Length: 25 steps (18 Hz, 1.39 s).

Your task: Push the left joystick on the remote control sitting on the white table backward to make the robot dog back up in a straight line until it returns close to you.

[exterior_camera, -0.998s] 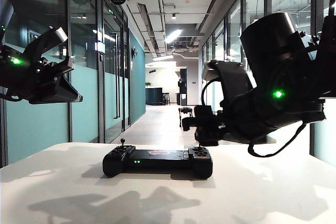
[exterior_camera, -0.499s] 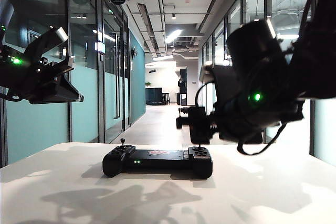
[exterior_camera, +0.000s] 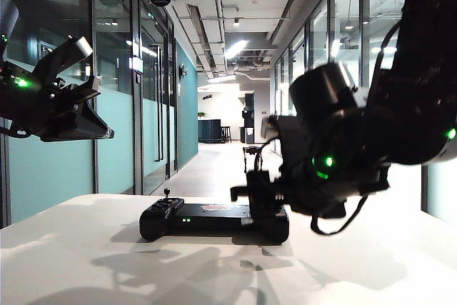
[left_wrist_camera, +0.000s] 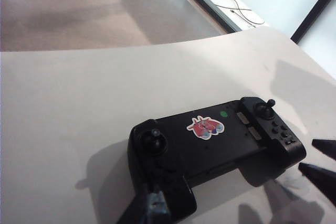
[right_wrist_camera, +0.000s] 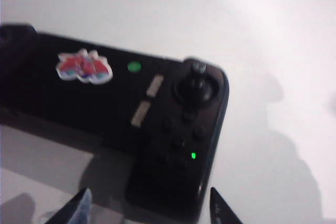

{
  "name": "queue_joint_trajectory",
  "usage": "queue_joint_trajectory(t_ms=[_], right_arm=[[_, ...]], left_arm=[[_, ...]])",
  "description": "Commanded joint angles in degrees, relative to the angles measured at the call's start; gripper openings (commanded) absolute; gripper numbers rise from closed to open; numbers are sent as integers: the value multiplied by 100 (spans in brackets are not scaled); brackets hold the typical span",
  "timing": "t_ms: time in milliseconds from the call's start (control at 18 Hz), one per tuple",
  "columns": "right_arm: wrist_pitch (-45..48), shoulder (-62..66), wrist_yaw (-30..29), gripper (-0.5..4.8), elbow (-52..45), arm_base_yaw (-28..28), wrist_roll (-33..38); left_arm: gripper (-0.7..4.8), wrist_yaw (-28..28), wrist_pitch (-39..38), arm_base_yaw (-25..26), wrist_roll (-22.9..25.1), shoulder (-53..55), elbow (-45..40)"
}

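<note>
Jaws gaping empty, right gripper [right_wrist_camera: 149,211] hangs at remote's [exterior_camera: 207,216] 3 o'clock, left gripper [left_wrist_camera: 233,184] off at 9; I'd ease left joystick [exterior_camera: 167,193] straight toward 6.

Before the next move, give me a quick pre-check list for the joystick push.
1. Remote control flat on the white table: ok.
2. Left joystick upright, nothing touching it: ok.
3. Right gripper at that stick: not ok. It is open, low over the remote's opposite end.
4. Left gripper out of the way: ok, open, high on the left.
5. Robot dog in sight: ok, far down the corridor. Heading: cannot tell.
</note>
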Motion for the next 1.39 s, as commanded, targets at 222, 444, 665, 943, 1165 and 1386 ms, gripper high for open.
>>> queue_joint_trajectory(t_ms=[222,444,665,943,1165,1386], right_arm=[[-81,358,11,283,350,-136,177],[-208,367,-22,283,428,-247,264],[-212,424,-271,283,544,-256,258],[-251,496,-337,275,638,-273,260],[-254,496,-378,169,638,-275,262],[-245,496,-308,144,638,-269,264]], left_arm=[[-5,42,31,-4,24,-13,22],[-5,146,31,-4,26,-13,22],[-5,144,31,-4,26,-13,22],[-5,146,31,-4,26,-13,22],[-5,146,31,-4,26,-13,22],[-5,146,31,-4,24,-13,22]])
